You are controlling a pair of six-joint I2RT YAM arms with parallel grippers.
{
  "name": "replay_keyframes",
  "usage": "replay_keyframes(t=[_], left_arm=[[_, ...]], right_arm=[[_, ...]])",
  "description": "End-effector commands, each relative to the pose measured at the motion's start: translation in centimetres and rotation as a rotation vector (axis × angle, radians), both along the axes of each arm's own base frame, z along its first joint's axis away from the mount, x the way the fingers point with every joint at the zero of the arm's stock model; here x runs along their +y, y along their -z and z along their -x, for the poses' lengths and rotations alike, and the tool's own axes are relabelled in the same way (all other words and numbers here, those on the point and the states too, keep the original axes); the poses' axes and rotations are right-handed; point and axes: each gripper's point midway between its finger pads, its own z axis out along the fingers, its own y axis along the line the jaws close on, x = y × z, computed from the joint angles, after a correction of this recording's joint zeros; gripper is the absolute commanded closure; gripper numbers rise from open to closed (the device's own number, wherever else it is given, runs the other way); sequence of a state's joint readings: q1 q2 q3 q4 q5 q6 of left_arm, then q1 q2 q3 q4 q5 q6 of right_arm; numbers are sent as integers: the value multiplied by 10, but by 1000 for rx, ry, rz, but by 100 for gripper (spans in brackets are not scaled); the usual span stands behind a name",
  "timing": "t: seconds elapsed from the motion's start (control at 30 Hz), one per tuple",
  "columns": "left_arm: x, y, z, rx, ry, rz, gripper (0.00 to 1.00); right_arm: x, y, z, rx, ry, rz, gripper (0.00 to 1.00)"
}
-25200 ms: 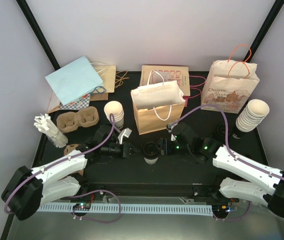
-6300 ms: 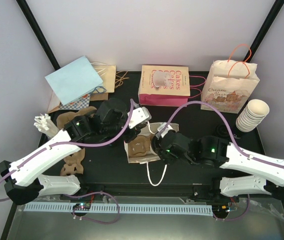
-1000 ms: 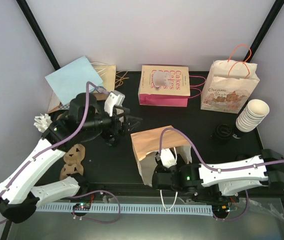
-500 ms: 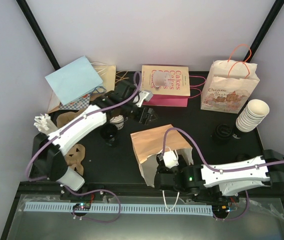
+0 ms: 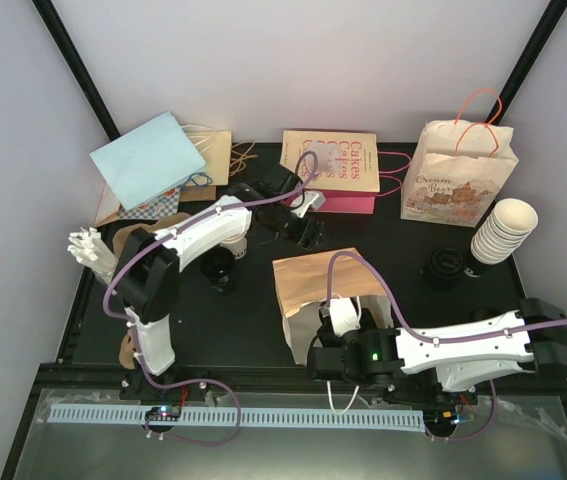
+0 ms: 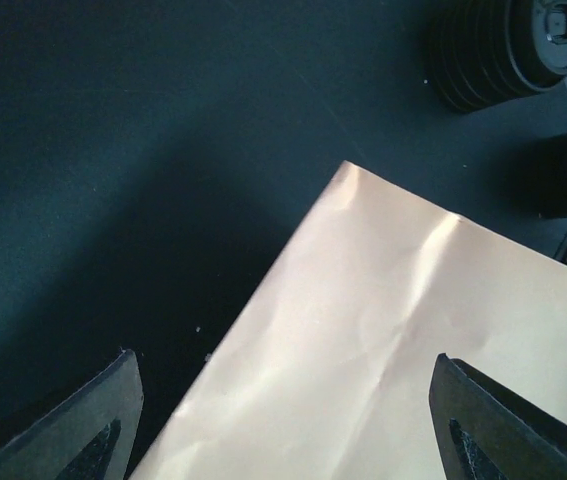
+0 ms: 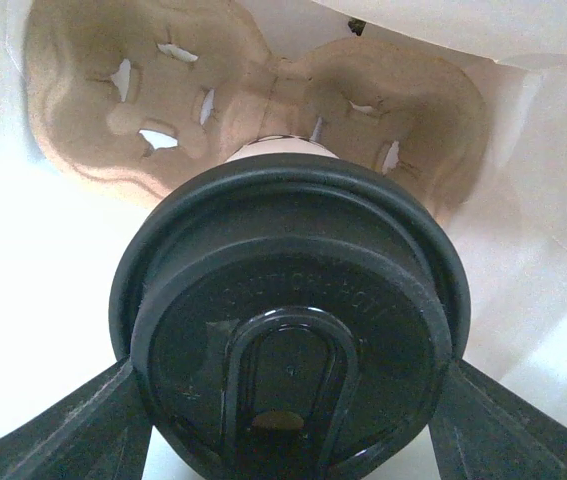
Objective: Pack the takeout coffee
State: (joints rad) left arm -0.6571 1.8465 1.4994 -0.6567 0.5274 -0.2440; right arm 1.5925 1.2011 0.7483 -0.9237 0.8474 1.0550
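Observation:
The takeout coffee shows end-on in the right wrist view, its round black lid [image 7: 288, 340] filling the middle and a sliver of cream cup [image 7: 278, 150] behind it. My right gripper [image 7: 288, 380] is shut on it, one finger against each side of the lid. It is inside the brown paper bag [image 5: 313, 285], with the brown pulp carrier [image 7: 253, 90] at the bag's far end. My left gripper [image 6: 283, 358] hangs open over the far corner of the bag [image 6: 403, 340], holding nothing.
At the back stand a pink Cakes bag [image 5: 329, 170] and a printed Cream bag [image 5: 458, 180]. A stack of cream cups [image 5: 503, 230] and black lids [image 5: 445, 265] sit at the right. A blue bag [image 5: 148, 160] and white sticks [image 5: 91, 250] lie at the left.
My left arm has moved toward the back and slightly to the right, and its gripper now sits over the brown bag's far corner. The right arm keeps the cup inside the bag.

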Motion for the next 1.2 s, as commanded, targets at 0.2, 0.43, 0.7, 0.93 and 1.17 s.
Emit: replay_keyframes(t=[0.2,0.43,0.7,0.93,1.17], left_arm=[[-17,25,-9,28,39,1,19],[-18,39,-8,57,46,-5,20],[-21,43,-7,65,59,6,18],[-22,53,-2,101,76,8,18],[-16,71,13,149,80,8,21]], right_arm=[[7,1,1,3,-24,-59,56],[13,8,4,23,-49,-42,56],[31,9,16,76,-173,-81,57],[29,7,14,62,-167,-69,57],[29,10,12,51,-156,-40,57]])
